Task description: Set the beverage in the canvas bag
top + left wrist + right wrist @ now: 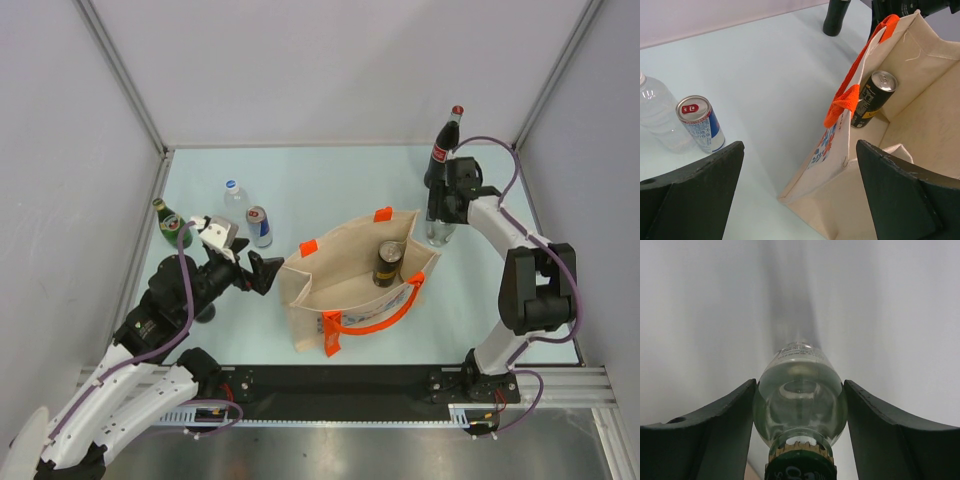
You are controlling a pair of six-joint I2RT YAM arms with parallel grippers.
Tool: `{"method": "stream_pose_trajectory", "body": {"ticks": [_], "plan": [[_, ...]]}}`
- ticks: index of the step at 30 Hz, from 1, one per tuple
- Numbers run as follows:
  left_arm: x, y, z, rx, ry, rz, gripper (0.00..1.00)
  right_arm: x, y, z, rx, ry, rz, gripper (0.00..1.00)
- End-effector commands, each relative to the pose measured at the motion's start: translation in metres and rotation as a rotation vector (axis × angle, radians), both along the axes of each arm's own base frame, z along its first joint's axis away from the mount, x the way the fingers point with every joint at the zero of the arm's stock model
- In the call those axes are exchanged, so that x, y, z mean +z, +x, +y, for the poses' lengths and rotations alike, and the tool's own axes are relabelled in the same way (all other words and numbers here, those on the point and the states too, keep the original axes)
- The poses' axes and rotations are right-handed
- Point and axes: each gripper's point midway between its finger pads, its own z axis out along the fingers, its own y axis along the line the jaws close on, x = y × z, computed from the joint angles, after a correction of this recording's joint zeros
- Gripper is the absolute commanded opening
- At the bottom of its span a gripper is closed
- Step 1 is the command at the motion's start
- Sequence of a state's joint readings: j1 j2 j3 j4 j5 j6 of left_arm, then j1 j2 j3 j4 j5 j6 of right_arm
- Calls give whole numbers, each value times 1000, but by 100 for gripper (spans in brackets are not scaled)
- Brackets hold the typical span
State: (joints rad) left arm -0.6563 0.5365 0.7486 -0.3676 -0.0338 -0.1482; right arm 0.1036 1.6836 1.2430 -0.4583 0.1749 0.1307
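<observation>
Centrally on the pale worktop (330, 185) stands the canvas bag (345, 290), mouth open, its orange handles flopped over the rim and a blue print showing on the near side. A dark can (388, 262) stands upright inside it, against the far right wall. The left gripper (264, 272) hovers just beside the bag's left end with its jaws spread wide and nothing between them; in the left wrist view its two dark fingers (700, 190) frame the bag's near corner. The right gripper (800, 385) is at the bag's far right corner, and its fingers sit against both sides of a clear bottle (800, 405) with a green cap, so it appears to be clamped on it just below the neck. Whether the bottle's base rests on the worktop cannot be told. The bottle is outside the bag, just beside its right end. Behind that gripper a cola bottle (446, 145) with a red cap stands upright. Over on the left, well apart from the bag, stand a green bottle (170, 225), a small water bottle (235, 198) and, close by it, a blue and silver can (259, 226).
</observation>
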Motion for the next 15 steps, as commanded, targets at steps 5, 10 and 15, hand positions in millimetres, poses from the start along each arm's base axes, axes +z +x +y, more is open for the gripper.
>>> {"method": "stream_pose_trajectory", "body": {"ticks": [5, 10, 15], "plan": [[4, 2, -2, -5, -5, -20, 100, 26, -9, 22, 36, 4, -94, 0], [4, 2, -3, -5, -4, -19, 100, 49, -5, 25, 50, 8, -138, 0], [4, 2, -2, -2, -3, -19, 99, 75, -9, 23, 37, -21, -170, 0]]}}
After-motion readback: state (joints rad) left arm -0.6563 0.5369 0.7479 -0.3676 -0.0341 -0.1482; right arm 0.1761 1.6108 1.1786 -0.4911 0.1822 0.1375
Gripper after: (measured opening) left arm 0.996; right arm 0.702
